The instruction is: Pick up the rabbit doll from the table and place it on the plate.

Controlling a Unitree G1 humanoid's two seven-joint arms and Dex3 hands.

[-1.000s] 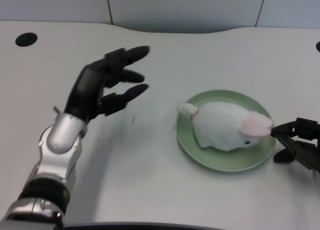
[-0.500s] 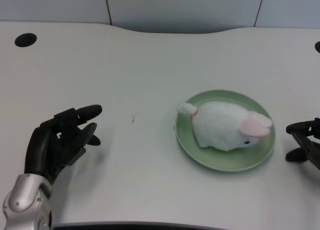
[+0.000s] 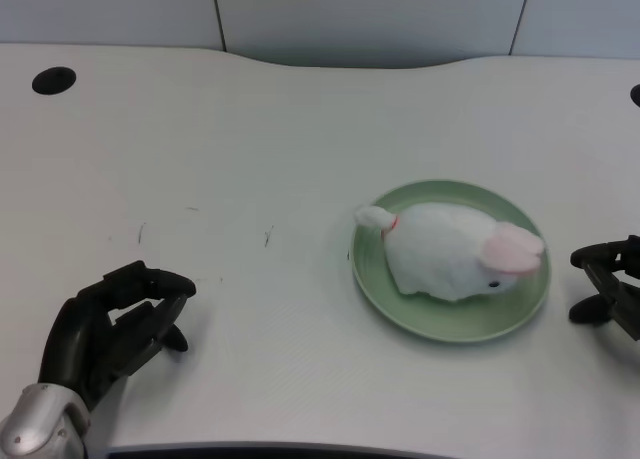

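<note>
While the left hand is pulling back toward the bench's near left corner, lower and closer to the robot than a second ago, its black fingers are curling loosely and holding nothing. The white plush rabbit doll is lying on the round pale-green plate near the bench's right edge, so the placement is looking finished. Its long axis is running left to right, tail pointing left, pink-eared head pointing right.
</note>
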